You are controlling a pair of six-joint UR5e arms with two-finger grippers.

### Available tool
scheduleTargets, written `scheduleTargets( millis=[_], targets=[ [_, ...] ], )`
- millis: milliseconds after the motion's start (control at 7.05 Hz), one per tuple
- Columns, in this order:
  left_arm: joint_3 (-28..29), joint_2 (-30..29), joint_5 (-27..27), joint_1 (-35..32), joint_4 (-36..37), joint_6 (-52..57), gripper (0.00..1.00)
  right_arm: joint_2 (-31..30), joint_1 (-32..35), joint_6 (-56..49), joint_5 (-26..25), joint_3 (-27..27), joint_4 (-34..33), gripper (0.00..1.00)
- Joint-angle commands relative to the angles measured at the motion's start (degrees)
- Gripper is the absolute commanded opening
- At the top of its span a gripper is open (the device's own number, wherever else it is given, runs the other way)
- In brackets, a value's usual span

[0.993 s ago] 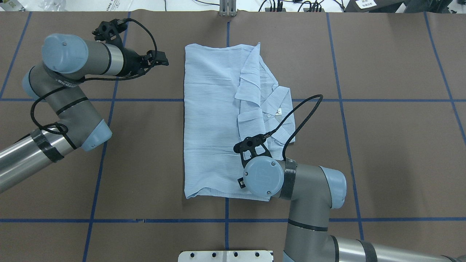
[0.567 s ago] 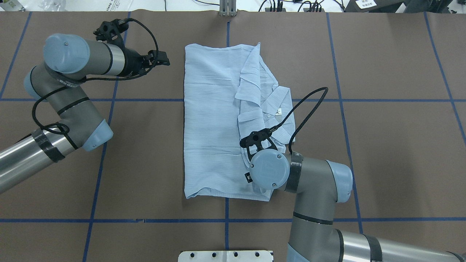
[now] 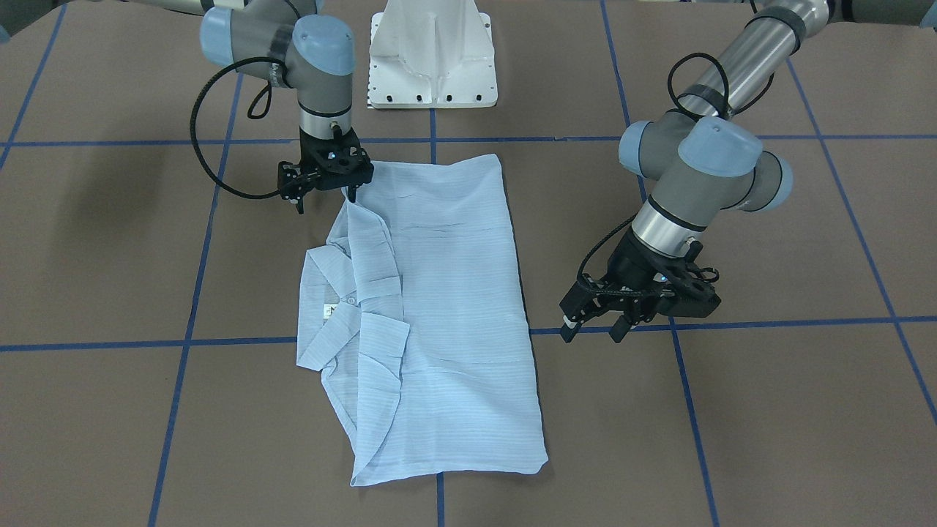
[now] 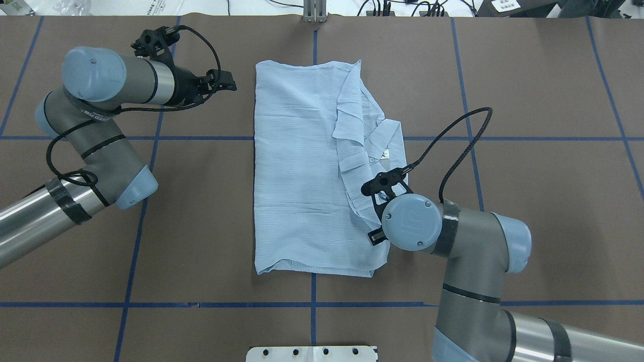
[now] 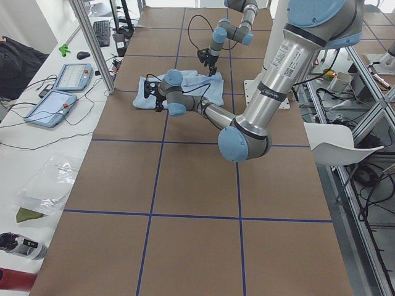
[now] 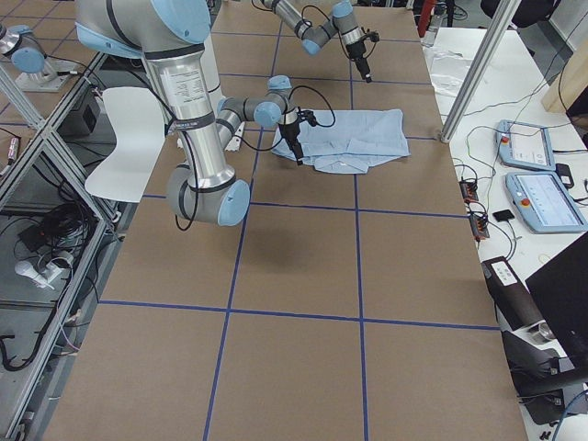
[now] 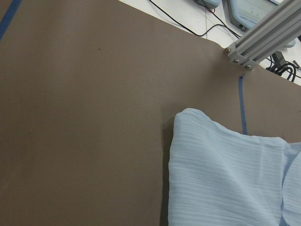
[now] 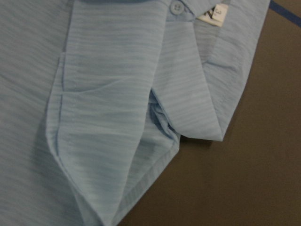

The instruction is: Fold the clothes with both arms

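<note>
The light-blue striped shirt (image 4: pixel 297 176) lies folded into a long rectangle at the table's middle, collar and white label (image 4: pixel 386 154) on its right side. It also shows in the front view (image 3: pixel 454 293). My right gripper (image 4: pixel 375 237) is at the shirt's near right edge, mostly under its wrist. In the front view it (image 3: pixel 351 196) touches the hem and is open. The right wrist view shows the front flap (image 8: pixel 108 117), a button, the white label and some of the table close up. My left gripper (image 3: pixel 594 333) is open and empty, left of the shirt's far left corner (image 7: pixel 188 117), apart from it.
The white pedestal base (image 3: pixel 432 58) stands at the near edge. An aluminium post (image 7: pixel 249 52) rises at the far edge behind the shirt. Blue tape lines (image 4: pixel 141 221) cross the brown table cover. Tablets (image 6: pixel 533 175) lie beyond the far edge.
My right arm has moved to the right, from over the shirt's near middle to its right edge. The front flap and near right hem shifted right with it. The left arm barely moved.
</note>
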Motion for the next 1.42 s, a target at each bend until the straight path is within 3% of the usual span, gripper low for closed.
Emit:
scheduleTargets(
  millis=[0,284,567,851,1276],
  targets=[
    [0.09,0.03,0.03,0.02,-0.08,0.06,1.0,-6.71,0.19,0.15,0.32,6.42,-0.01,1.0],
    [0.53,0.03,-0.06,0.02,-0.17,0.15,1.0,-7.62,0.01,0.25,0.31,6.89,0.08,1.0],
    [0.62,0.03,0.03,0.02,-0.26,0.32,1.0,-2.55,1.14,-0.37,0.14,4.27,-0.01,1.0],
    [1.58,0.03,-0.05,0.02,-0.61,0.5,1.0,5.1,2.38,-0.46,-0.12,-2.48,1.03,1.0],
    [2.19,-0.06,-0.05,0.02,-0.78,0.41,1.0,8.99,3.96,-2.64,-0.56,-12.42,6.29,1.0]
  ],
)
